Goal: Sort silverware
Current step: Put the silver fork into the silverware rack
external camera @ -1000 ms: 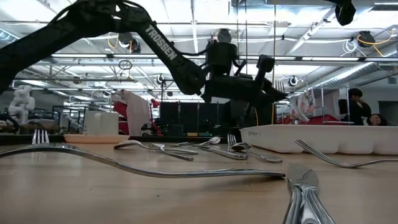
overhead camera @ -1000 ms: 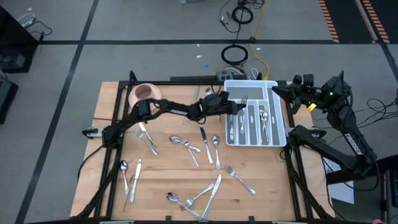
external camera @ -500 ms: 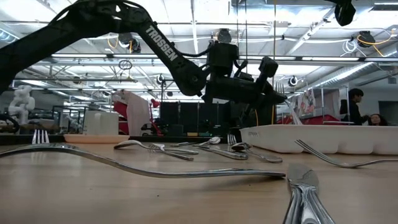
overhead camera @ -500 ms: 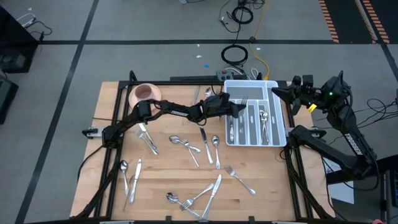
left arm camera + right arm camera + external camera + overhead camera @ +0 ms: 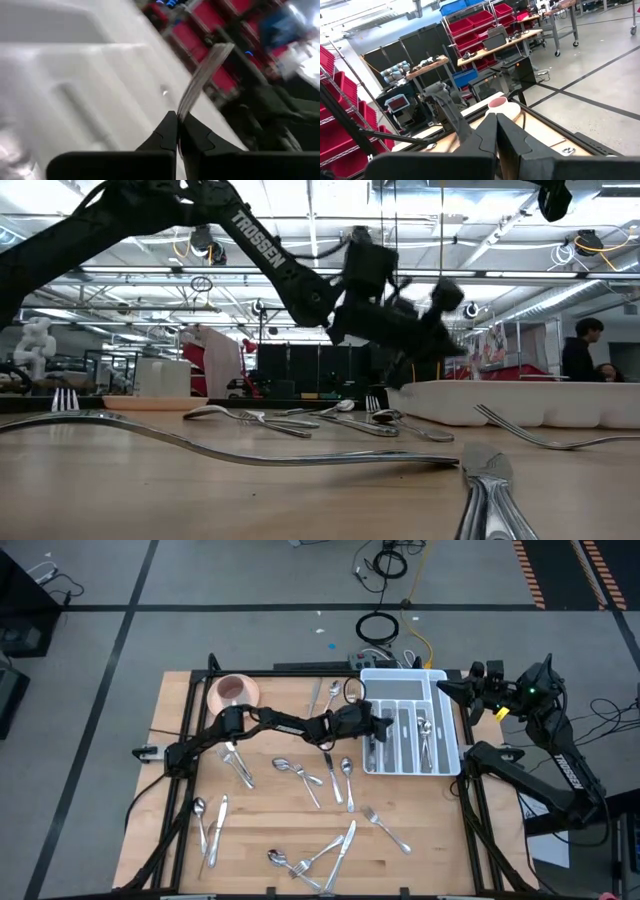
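Holding silverware (image 5: 202, 77) over white tray (image 5: 441, 720)

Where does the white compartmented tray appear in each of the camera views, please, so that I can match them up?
High view: white tray at the table's right side, its short end toward the far edge.
Low view: its long white wall at the right, resting on the table.
Left wrist view: its white compartments fill the picture's left, beyond the shut left gripper.
Right wrist view: not in it.
Shared landmark: the left gripper, at the tray's near-left side.

Shiny silverware (image 5: 300, 776) scattered flat, one piece (image 5: 200, 80) apparently held
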`<action>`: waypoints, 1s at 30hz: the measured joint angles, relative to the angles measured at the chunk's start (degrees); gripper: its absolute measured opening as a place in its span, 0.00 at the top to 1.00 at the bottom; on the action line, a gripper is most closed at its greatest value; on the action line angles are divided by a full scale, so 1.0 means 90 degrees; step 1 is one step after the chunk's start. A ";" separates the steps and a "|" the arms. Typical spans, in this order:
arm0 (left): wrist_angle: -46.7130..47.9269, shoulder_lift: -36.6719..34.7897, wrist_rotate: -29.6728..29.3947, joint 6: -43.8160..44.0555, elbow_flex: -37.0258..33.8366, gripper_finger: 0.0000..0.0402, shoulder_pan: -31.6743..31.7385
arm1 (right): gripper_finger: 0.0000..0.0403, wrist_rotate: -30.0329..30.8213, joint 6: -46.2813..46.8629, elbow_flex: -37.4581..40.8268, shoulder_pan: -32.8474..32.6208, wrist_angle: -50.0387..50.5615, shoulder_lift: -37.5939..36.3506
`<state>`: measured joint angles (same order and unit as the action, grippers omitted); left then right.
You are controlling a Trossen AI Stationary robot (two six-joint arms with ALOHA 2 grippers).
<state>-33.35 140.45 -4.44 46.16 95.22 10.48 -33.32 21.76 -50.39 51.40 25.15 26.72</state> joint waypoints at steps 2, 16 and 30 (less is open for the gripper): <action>0.0231 0.0014 -0.0046 0.0196 -0.0010 0.98 0.0026 | 1.00 -0.0003 0.0000 0.0000 -0.0002 -0.0002 0.0000; 0.0402 -0.0023 -0.0158 0.0205 0.0002 0.98 0.0003 | 1.00 -0.0175 -0.0143 0.0002 -0.0002 -0.0055 0.0000; 0.0622 -0.0018 0.0428 0.0082 -0.0003 0.82 0.0053 | 1.00 -0.0170 -0.0177 0.0002 -0.0002 -0.0061 0.0000</action>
<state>-27.75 140.29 -0.59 46.89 95.20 10.95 -34.85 20.16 -50.37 51.37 24.60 26.72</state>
